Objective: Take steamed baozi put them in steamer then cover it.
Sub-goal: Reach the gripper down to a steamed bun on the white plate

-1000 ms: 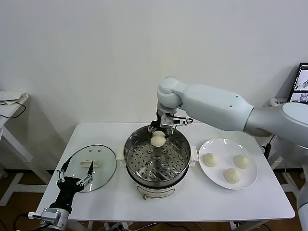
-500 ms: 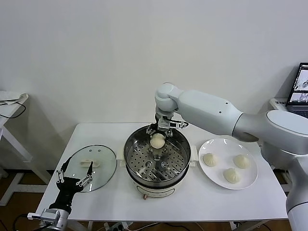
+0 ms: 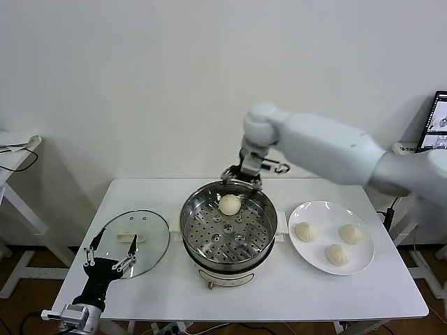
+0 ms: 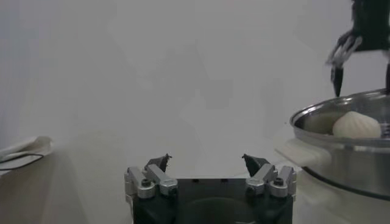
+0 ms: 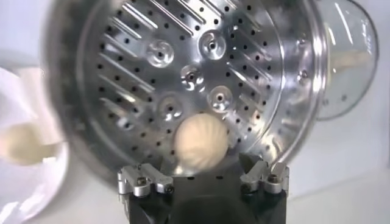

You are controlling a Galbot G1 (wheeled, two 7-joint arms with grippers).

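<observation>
The white bench (image 3: 293, 286) is carrying the steamer (image 3: 202, 241), the cover (image 3: 150, 241) lying flat to its left, and a plate (image 3: 363, 262) holding three baozi (image 3: 304, 232). One bun (image 3: 230, 204) is sitting on the perforated tray. The right claw (image 3: 242, 176) is hanging open above the far rim; the left claw (image 3: 108, 252) is waiting open in front of the cover. Swinging toward the plate, the claw risks clipping the rim.
</observation>
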